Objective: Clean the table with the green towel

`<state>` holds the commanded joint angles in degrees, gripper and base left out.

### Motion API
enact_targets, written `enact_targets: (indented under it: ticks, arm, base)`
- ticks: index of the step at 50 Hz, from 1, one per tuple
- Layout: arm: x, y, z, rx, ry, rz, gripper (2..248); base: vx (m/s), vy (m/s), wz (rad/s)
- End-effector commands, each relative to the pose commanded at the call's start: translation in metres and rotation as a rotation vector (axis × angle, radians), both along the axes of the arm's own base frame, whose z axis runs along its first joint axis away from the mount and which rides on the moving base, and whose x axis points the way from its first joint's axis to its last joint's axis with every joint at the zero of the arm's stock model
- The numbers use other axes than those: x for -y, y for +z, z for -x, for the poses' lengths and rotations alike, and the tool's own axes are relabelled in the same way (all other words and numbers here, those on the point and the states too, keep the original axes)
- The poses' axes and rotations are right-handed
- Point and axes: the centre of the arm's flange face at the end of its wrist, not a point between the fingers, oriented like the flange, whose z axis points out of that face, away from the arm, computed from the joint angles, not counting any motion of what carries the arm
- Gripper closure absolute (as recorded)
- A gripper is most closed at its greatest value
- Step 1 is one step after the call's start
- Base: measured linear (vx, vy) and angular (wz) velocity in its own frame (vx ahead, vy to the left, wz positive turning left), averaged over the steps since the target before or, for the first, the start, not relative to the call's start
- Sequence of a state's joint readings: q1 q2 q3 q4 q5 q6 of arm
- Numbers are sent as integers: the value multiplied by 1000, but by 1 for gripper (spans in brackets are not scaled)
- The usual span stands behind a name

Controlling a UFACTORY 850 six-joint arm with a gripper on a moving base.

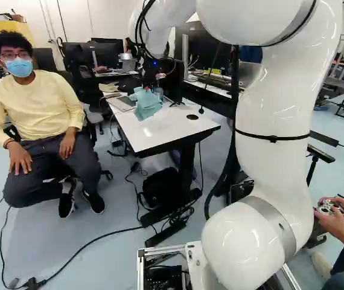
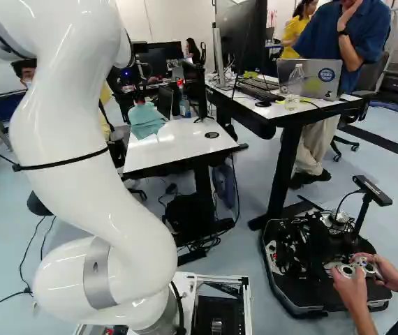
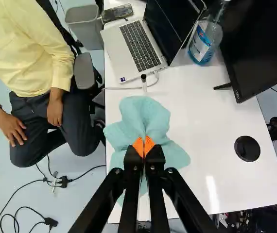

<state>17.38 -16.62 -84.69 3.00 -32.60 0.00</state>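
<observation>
One white arm (image 2: 94, 181) rises at the foot of both base views, with a low black platform (image 2: 293, 299) bearing cables at the right of the right base view. Beyond the arm, a dark bag (image 1: 160, 187) sits under a white counter (image 3: 206, 179). A round black disc (image 3: 247, 148) is set in its top. Well apart from the disc, the gripper (image 1: 150, 86) has its two fingers brought in on the green towel (image 3: 143, 114), clamping a bunched fold. The rest of the towel fans out above the counter; I cannot tell how much touches it. Farther on are a bottle of blue liquid (image 3: 200, 47), upright beside an open laptop (image 3: 141, 48), a monitor (image 3: 260, 43) and a phone (image 3: 118, 12). A grey bin (image 3: 85, 29) is just beside the counter.
</observation>
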Motion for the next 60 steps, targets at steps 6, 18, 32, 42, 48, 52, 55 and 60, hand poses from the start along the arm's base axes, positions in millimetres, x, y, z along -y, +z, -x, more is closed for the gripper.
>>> enact_targets:
  ticks: [6,18,32,42,48,52,55,60]
  arm:
    - [0,0,0,0,0,0,225]
    - [0,0,0,0,0,0,214]
    - [0,0,0,0,0,0,112]
    - [0,0,0,0,0,0,38]
    - [0,0,0,0,0,0,5]
    - [0,0,0,0,0,0,3]
    - [0,0,0,0,0,0,3]
    - [0,0,0,0,0,0,3]
  base:
    - [0,0,0]
    - [0,0,0]
    - [0,0,0]
    - [0,0,0]
    - [0,0,0]
    - [0,0,0]
    - [0,0,0]
    - [0,0,0]
